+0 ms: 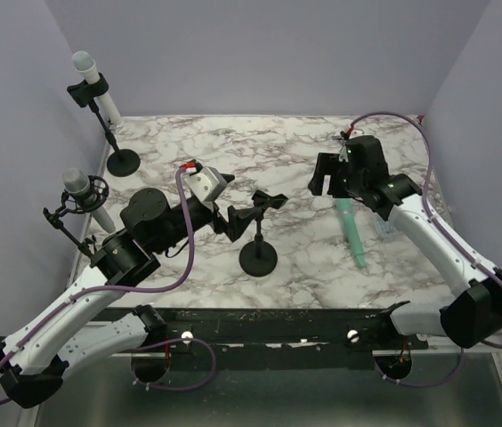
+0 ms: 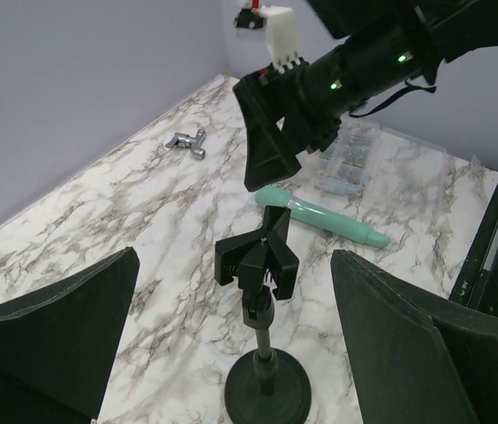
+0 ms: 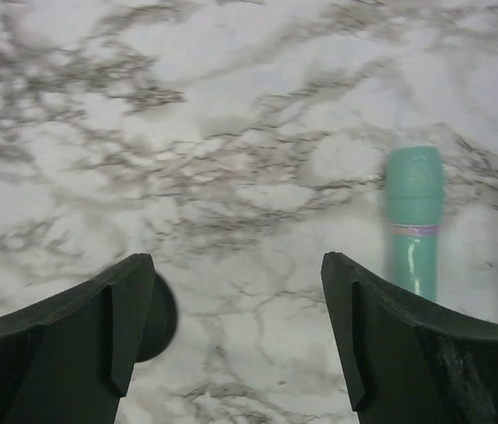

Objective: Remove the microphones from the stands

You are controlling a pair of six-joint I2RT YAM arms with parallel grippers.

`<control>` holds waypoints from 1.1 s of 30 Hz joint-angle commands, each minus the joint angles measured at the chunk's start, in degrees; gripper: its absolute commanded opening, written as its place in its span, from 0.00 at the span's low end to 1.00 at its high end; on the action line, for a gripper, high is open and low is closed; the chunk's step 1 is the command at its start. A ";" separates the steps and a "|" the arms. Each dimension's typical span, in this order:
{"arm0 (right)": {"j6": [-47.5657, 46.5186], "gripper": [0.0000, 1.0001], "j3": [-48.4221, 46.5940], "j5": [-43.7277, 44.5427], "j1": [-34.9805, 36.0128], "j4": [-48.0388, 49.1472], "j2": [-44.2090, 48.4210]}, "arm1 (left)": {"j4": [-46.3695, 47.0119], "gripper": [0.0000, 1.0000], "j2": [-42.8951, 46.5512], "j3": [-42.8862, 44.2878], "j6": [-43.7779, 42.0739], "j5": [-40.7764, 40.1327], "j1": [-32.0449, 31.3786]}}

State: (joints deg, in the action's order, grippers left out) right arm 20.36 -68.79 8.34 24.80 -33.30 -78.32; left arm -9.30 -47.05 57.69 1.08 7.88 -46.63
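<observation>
A teal microphone (image 1: 351,228) lies flat on the marble table, right of centre; it also shows in the left wrist view (image 2: 321,215) and the right wrist view (image 3: 413,219). A black stand (image 1: 258,256) stands in the middle with its clip (image 2: 260,257) empty. My left gripper (image 1: 225,219) is open and empty, just left of that clip, which sits between its fingers in the left wrist view (image 2: 234,265). My right gripper (image 1: 326,182) is open and empty, hovering above the table just beyond the microphone's head; in the right wrist view (image 3: 236,336) marble and the edge of the stand's black base show between its fingers.
Two more stands hold white microphones at the left: one at the back corner (image 1: 93,82), one in a shock mount (image 1: 83,192). A clear plastic case (image 2: 351,164) lies beside the teal microphone. A small metal part (image 2: 187,141) lies near the back wall.
</observation>
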 commanded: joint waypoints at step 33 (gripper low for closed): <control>13.47 1.00 1.92 -34.50 9.77 20.81 8.92 | 0.23 0.93 -0.82 -0.30 -0.81 -4.52 -1.71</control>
State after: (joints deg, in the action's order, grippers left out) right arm 33.21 -64.64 -29.04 33.98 -12.36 -68.62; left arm -9.17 -48.75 57.43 0.64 4.78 -47.90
